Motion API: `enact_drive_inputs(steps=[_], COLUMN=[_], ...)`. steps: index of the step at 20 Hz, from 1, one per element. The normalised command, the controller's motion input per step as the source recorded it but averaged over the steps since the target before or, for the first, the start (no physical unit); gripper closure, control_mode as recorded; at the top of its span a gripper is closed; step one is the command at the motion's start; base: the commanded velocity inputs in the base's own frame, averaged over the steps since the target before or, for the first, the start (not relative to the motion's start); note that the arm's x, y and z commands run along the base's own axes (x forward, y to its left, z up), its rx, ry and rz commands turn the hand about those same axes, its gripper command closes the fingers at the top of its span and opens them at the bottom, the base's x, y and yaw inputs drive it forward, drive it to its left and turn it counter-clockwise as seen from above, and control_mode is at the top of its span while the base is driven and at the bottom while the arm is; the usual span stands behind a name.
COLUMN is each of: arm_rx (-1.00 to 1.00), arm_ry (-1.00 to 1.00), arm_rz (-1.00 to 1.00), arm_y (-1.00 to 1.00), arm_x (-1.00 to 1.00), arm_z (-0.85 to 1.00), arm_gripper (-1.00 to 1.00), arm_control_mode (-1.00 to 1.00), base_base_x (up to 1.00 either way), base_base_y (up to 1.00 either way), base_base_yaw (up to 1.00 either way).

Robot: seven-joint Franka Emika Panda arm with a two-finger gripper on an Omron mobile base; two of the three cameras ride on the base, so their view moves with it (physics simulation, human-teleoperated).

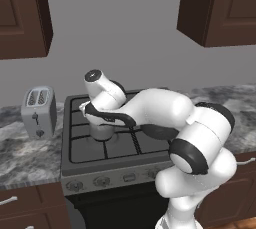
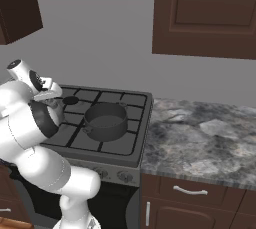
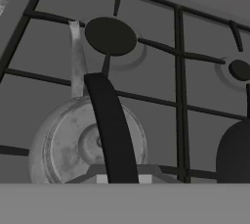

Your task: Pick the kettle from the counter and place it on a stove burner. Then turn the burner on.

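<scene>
Hovering low over the grey gas stove (image 1: 85,149), with the two-finger gripper (image 1: 101,119) pointing down at the small silvery-grey metal kettle (image 1: 102,132). Standing on the black cast-iron grates (image 3: 179,61) at the front left, apparently for a burner beneath. Not yet reaching the front knobs (image 1: 75,185), judging by the hand's place.

Looking straight down from the hand on the kettle's lid, dark handle and spout, aiming at the round black burner disc (image 3: 110,35) just beyond. Revealing from the right a wide dark-grey round pot (image 2: 105,120) at the stove's front right. Impossible telling how wide the jaws are, or whether gripping the handle.
</scene>
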Motion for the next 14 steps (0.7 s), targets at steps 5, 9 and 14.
enact_drive_inputs(steps=[5,9,14], arm_rx=[0.00,0.00,0.00], arm_ry=[0.00,0.00,-0.01], arm_rz=[0.00,0.00,0.00], arm_y=[0.00,0.00,0.00], arm_x=[0.00,0.00,0.00], arm_z=[0.00,0.00,0.01], arm_gripper=[-1.00,-1.00,-1.00], arm_control_mode=[-1.00,-1.00,-1.00], base_base_x=[0.00,0.00,0.00], base_base_y=[0.00,0.00,0.00], base_base_yaw=[0.00,0.00,0.00])
